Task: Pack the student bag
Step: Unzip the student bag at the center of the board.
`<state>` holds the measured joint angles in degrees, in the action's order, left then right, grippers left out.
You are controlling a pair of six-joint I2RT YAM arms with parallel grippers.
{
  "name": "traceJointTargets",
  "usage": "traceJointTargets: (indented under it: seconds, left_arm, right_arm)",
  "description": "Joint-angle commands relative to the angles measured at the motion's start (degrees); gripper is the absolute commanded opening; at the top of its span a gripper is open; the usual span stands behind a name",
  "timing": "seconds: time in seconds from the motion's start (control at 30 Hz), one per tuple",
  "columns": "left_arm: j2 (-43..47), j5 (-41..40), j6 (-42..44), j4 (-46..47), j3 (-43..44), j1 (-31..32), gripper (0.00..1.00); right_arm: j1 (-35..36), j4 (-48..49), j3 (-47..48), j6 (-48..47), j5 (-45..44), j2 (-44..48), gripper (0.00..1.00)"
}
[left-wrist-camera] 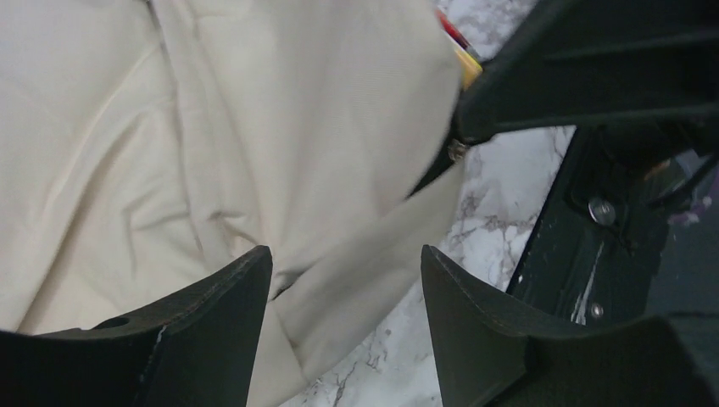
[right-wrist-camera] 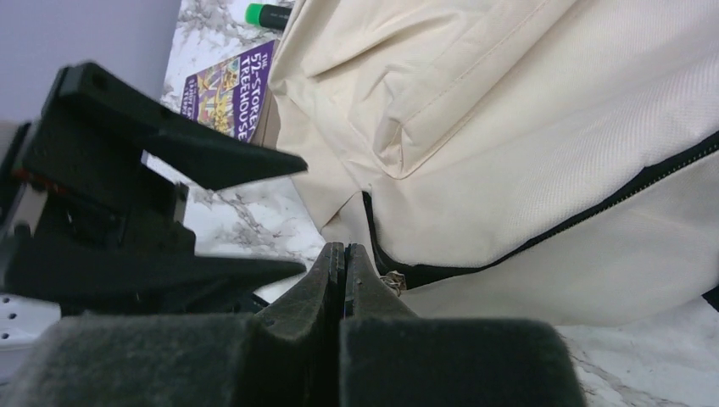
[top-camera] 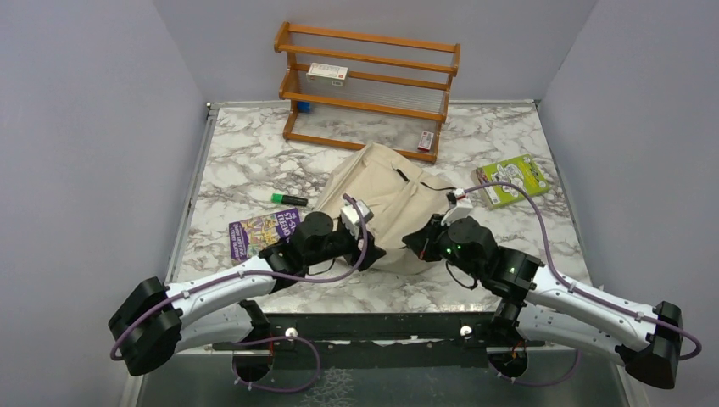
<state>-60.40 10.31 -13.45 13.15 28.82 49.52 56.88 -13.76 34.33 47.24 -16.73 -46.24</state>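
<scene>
The student bag (top-camera: 386, 199) is a beige fabric backpack lying in the middle of the marble table. My left gripper (top-camera: 371, 253) is at its near left corner. In the left wrist view this gripper (left-wrist-camera: 346, 259) is open, and a loose fold of the bag (left-wrist-camera: 212, 127) lies between its fingers without being pinched. My right gripper (top-camera: 417, 241) is at the bag's near edge, opposite the left one. In the right wrist view it (right-wrist-camera: 343, 250) is shut, tips together beside a small metal zipper pull (right-wrist-camera: 392, 282) at the end of the bag's (right-wrist-camera: 526, 127) black zipper line.
A purple book (top-camera: 261, 232) and a green marker (top-camera: 288, 198) lie left of the bag. A green box (top-camera: 513, 180) lies to its right. A wooden rack (top-camera: 369, 85) stands at the back holding small boxes. The black base rail runs along the near edge.
</scene>
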Motion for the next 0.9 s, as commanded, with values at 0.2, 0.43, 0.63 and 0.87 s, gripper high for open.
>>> traceJointTargets:
  seconds: [0.2, 0.43, 0.63, 0.87]
  left_arm:
    - [-4.8, 1.7, 22.4, 6.6, 1.6, 11.9, 0.66]
    - [-11.9, -7.4, 26.5, 8.5, 4.6, 14.5, 0.6]
    - [-12.7, -11.1, 26.1, 11.4, 3.7, 15.2, 0.45]
    - [-10.8, -7.4, 23.8, 11.4, 0.7, 15.7, 0.07]
  right_arm:
    - [-0.2, -0.6, 0.5, 4.2, -0.1, 2.0, 0.01]
    - [-0.2, -0.6, 0.7, 4.3, 1.3, 1.8, 0.01]
    - [-0.2, -1.8, 0.4, 5.0, 1.5, 2.2, 0.01]
    - [-0.2, -10.8, 3.1, 7.1, -5.9, 2.0, 0.01]
